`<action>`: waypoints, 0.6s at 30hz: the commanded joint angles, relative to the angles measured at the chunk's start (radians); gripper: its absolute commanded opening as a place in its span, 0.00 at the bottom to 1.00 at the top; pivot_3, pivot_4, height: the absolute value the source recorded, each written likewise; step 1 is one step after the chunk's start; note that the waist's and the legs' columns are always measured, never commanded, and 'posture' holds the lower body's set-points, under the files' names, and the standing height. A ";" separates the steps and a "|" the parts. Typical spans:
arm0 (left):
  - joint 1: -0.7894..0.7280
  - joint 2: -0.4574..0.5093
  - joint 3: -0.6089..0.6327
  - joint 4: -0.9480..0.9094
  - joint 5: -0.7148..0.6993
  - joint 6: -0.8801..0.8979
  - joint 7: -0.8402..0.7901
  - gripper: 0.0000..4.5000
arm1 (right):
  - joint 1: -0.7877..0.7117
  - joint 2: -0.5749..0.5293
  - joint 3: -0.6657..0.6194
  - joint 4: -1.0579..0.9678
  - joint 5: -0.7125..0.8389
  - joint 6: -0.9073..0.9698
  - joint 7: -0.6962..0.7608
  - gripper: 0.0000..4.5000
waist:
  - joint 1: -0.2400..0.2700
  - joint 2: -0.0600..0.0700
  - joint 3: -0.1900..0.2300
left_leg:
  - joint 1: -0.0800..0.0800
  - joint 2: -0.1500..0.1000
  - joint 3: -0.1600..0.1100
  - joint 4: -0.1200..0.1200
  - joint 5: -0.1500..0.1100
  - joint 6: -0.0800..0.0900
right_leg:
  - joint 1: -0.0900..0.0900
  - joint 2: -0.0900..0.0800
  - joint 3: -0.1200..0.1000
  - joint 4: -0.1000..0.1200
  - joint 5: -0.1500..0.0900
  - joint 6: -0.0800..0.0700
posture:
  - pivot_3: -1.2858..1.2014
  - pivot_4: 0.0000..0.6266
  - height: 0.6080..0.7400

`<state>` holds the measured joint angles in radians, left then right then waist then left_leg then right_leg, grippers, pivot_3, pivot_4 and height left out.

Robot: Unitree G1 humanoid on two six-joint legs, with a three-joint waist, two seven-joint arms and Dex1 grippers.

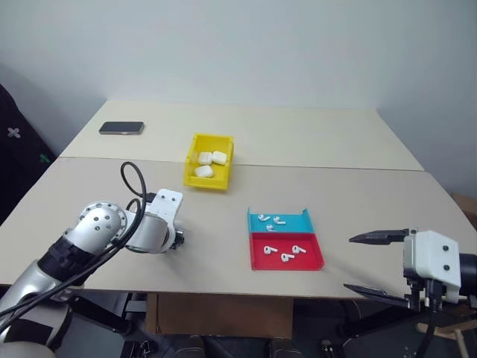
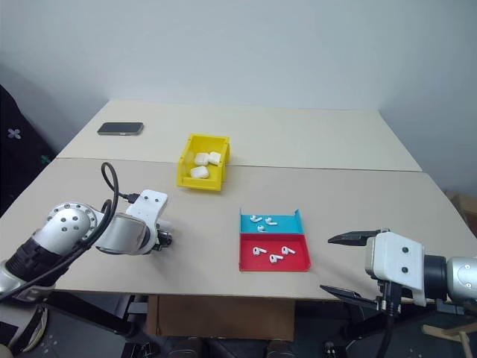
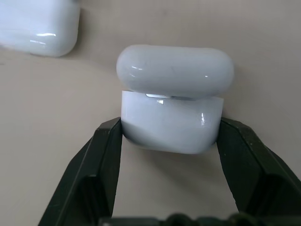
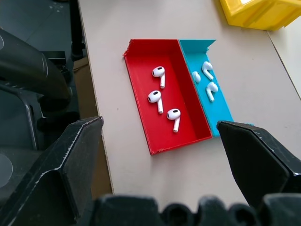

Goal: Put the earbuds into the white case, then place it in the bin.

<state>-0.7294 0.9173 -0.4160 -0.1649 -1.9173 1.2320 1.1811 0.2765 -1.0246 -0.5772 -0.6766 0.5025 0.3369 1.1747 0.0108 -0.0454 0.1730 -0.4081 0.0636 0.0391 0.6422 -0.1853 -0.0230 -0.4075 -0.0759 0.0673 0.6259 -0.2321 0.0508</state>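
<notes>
Between the left gripper fingers, pinched at its lower body, the white case looks light, rigid and slippery, so grip the flat sides below the ajar lid; the right gripper fingers stand spread.

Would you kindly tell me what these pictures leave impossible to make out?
- White case, left wrist view: its lid is ajar, but the inside is hidden by the lid.
- Second case, left wrist view: cut off by the edge.
- Left gripper, head views: fingers hidden behind the wrist.
- Phone: too small for detail.
</notes>
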 commanded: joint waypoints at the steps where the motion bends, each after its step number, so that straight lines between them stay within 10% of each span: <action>1: -0.023 0.050 0.079 -0.131 0.031 0.007 -0.133 0.61 | -0.037 -0.009 -0.026 0.009 0.004 -0.017 -0.004 1.00 | 0.001 0.000 0.000 | 0.000 0.000 0.000 0.000 0.000 0.000 | 0.000 0.000 0.000 0.000 0.000 0.000 | 0.52 0.24 1.00; 8: 0.253 0.134 0.347 -0.477 0.569 -0.283 -0.804 0.61 | -0.191 -0.084 0.054 0.051 0.028 0.033 -0.011 1.00 | -0.010 0.001 0.000 | 0.000 0.000 0.001 -0.001 -0.002 -0.004 | -0.002 0.000 0.000 -0.001 0.000 -0.001 | 0.52 0.24 1.00; 14: 0.595 -0.134 0.317 -0.374 1.242 -1.097 -1.384 0.61 | -0.372 -0.164 0.223 0.071 0.023 0.133 -0.064 1.00 | 0.002 0.002 0.000 | -0.002 0.001 0.002 -0.003 -0.005 -0.009 | -0.001 -0.001 -0.002 -0.008 0.003 -0.008 | 0.52 0.24 1.00; 18: 0.702 -0.327 0.310 -0.230 1.295 -1.408 -1.701 0.61 | -0.428 -0.173 0.301 0.004 0.033 0.164 -0.078 1.00 | 0.003 0.004 -0.001 | -0.008 0.001 0.002 -0.002 -0.002 -0.001 | -0.001 -0.002 -0.002 -0.014 0.005 -0.006 | 0.52 0.24 1.00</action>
<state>-0.0396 0.6250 -0.1073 -0.4272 -0.6499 -0.0299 -0.3899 -0.1308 -1.1768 -0.2838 -0.6258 0.5248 0.4843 1.1061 0.0136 -0.0415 0.1722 -0.4165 0.0646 0.0422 0.6411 -0.1874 -0.0226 -0.4089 -0.0775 0.0656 0.6110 -0.2271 0.0442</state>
